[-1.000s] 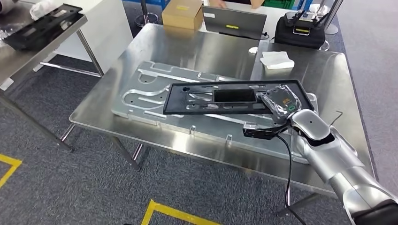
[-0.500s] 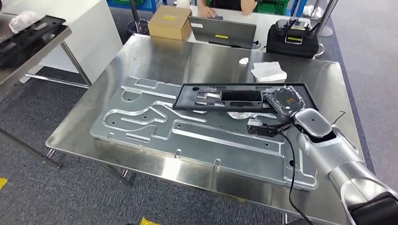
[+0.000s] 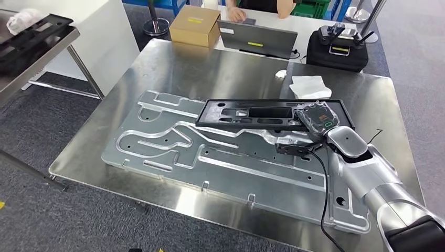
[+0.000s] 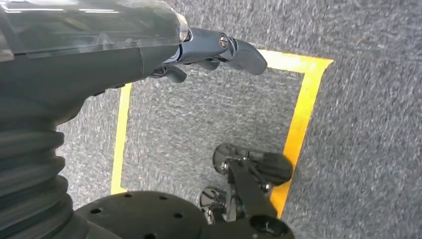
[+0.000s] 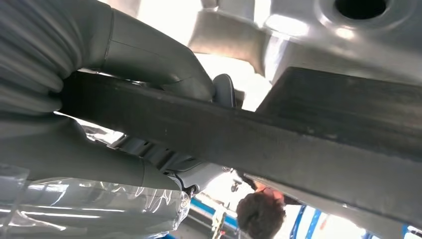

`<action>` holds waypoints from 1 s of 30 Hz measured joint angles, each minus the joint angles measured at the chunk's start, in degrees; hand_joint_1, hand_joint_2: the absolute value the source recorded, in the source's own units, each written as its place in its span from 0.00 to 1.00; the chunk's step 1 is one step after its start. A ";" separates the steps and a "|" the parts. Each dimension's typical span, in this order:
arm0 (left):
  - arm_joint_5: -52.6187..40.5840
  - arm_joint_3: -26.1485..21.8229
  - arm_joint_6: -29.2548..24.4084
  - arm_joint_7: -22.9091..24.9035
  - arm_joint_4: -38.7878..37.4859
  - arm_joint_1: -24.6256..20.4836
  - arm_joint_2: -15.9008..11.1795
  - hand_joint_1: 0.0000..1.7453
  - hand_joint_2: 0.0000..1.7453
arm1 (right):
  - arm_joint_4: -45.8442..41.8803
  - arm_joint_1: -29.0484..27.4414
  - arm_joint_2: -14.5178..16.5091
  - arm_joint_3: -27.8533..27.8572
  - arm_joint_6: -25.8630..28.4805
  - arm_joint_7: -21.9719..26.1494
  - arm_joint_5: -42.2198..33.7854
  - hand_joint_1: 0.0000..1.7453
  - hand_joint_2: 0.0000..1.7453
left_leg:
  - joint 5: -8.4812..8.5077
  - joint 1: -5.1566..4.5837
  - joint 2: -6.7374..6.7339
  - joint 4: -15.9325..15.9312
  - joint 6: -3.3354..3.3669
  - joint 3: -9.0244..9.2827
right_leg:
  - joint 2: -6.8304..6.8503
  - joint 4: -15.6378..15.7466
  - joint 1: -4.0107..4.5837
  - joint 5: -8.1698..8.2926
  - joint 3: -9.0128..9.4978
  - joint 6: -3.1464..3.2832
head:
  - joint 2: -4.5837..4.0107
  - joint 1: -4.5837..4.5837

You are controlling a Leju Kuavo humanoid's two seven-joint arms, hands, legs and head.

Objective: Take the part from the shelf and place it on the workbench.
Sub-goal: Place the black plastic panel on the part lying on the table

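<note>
Item 1: black part (image 3: 262,114), long flat frame; we see it above the workbench (image 3: 173,68), over the grooved metal plate (image 3: 173,152). Our right hand (image 3: 315,118) grips its near end, thumb (image 5: 149,59) and fingers clamped on the rim. Item 2: left hand (image 4: 99,55), over grey carpet (image 4: 358,99), holding nothing, fingers (image 4: 239,50) loosely extended.

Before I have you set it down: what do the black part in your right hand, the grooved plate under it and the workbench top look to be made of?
Black part: looks like moulded plastic, matte, barely any glare; the right hand holds its end.
Grooved plate: apparently machined aluminium, satin grey with bright-edged channels.
Workbench: probably stainless steel sheet, brushed, with smeared reflections.
</note>
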State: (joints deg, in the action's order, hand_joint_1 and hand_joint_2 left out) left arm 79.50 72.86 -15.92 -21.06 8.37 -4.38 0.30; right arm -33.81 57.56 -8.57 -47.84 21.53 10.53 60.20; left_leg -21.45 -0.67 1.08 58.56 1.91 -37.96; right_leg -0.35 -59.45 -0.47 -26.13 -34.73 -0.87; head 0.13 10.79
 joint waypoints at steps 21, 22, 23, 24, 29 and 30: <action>-0.34 -0.96 -0.93 -0.25 0.00 -0.08 0.31 0.00 1.00 | 3.04 0.55 9.25 -0.21 2.87 0.28 1.65 1.00 1.00 | -0.15 0.15 -0.02 -0.28 -0.84 0.18 | -0.12 0.47 0.24 -0.04 0.15 0.95 | 0.00 0.01; -0.45 -0.93 -0.86 -0.26 0.00 -0.09 0.32 0.00 1.00 | 3.04 0.45 9.57 -0.29 2.78 0.27 1.77 1.00 1.00 | -0.16 0.14 -0.01 -0.28 -0.84 0.18 | -0.12 0.48 0.24 -0.04 0.16 0.94 | 0.00 0.01; -0.63 -0.90 -0.81 -0.28 0.00 -0.09 0.33 0.00 1.00 | 3.04 0.31 9.79 -0.38 2.68 0.26 1.87 1.00 1.00 | -0.16 0.13 -0.01 -0.27 -0.83 0.17 | -0.12 0.49 0.24 -0.04 0.17 0.94 | 0.00 0.01; -0.87 -0.86 -0.76 -0.29 0.00 -0.09 0.34 0.00 1.00 | 3.04 0.11 9.96 -0.48 2.57 0.26 1.96 1.00 1.00 | -0.17 0.11 0.00 -0.27 -0.82 0.17 | -0.12 0.50 0.23 -0.03 0.17 0.94 | 0.00 0.01; -1.34 -0.78 -0.56 -0.32 0.00 -0.08 0.38 0.00 1.00 | 3.04 -0.67 10.16 -0.81 2.35 0.31 2.20 1.00 1.00 | -0.18 0.07 0.01 -0.25 -0.80 0.16 | -0.11 0.52 0.23 -0.03 0.19 0.92 | 0.00 0.01; -1.34 -0.77 -0.56 -0.32 0.00 -0.07 0.38 0.00 1.00 | 3.04 -0.69 10.16 -0.81 2.35 0.31 2.20 1.00 1.00 | -0.18 0.07 0.01 -0.25 -0.80 0.16 | -0.11 0.52 0.23 -0.03 0.19 0.92 | 0.00 0.01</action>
State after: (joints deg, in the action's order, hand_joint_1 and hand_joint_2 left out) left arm 78.16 72.09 -16.48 -21.38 8.37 -4.46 0.68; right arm -30.77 56.87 1.60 -48.66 23.89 10.84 62.41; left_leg -21.63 -0.60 1.09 58.31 1.12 -37.79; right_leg -0.46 -58.93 -0.23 -26.15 -34.54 0.05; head 0.13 10.80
